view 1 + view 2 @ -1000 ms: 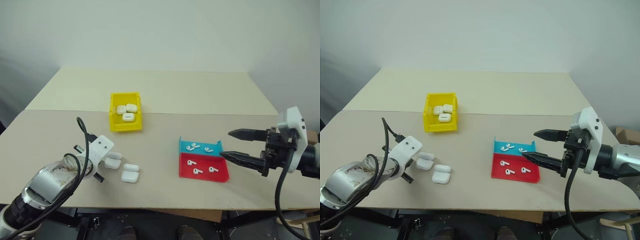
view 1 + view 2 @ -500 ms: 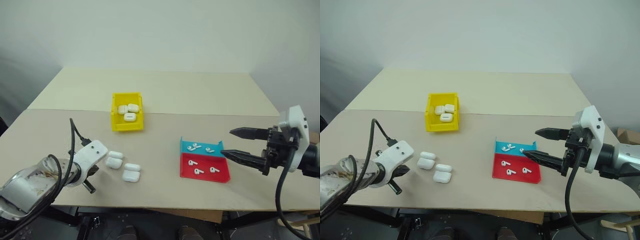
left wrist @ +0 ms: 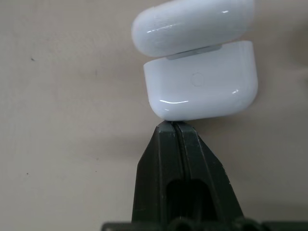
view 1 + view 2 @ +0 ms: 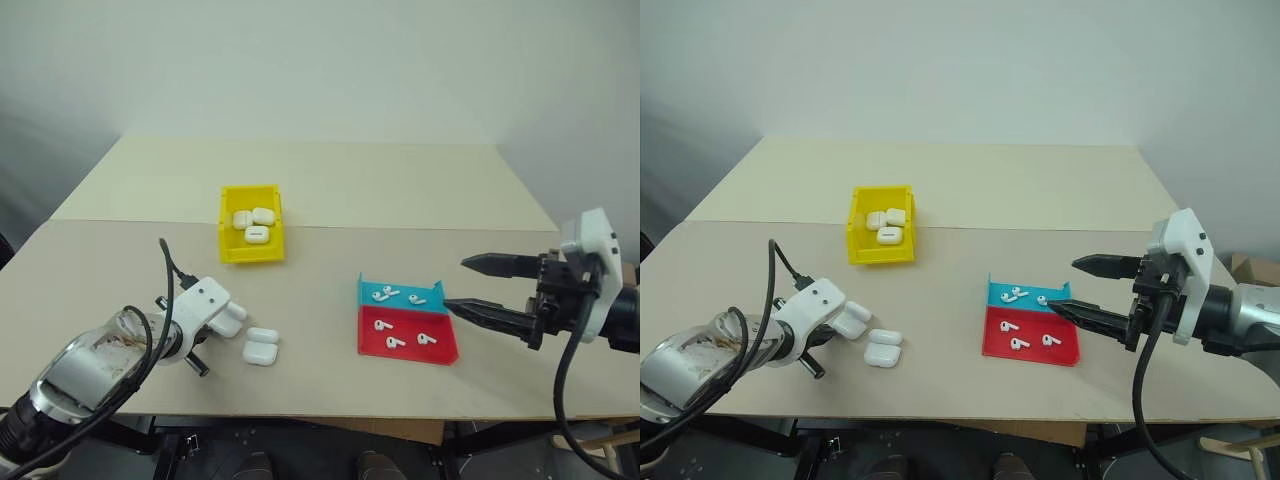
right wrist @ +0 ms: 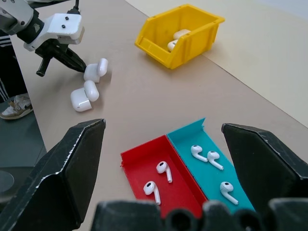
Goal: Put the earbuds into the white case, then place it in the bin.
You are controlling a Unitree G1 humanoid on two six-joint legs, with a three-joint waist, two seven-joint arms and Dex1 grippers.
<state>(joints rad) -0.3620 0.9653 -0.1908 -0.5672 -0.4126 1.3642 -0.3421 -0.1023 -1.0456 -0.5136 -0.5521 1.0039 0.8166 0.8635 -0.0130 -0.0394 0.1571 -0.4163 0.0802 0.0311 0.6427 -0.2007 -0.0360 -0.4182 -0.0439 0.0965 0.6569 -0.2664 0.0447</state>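
L gripper [image 3: 175, 126] — my fingers pressed together, empty, tip at white case [image 3: 202, 89] | spread before gripping | R gripper [image 5: 163, 144] — wide, empty

Left tool [image 3: 174, 126] closed (pointing down); right tool [image 4: 470, 287] spread wide.
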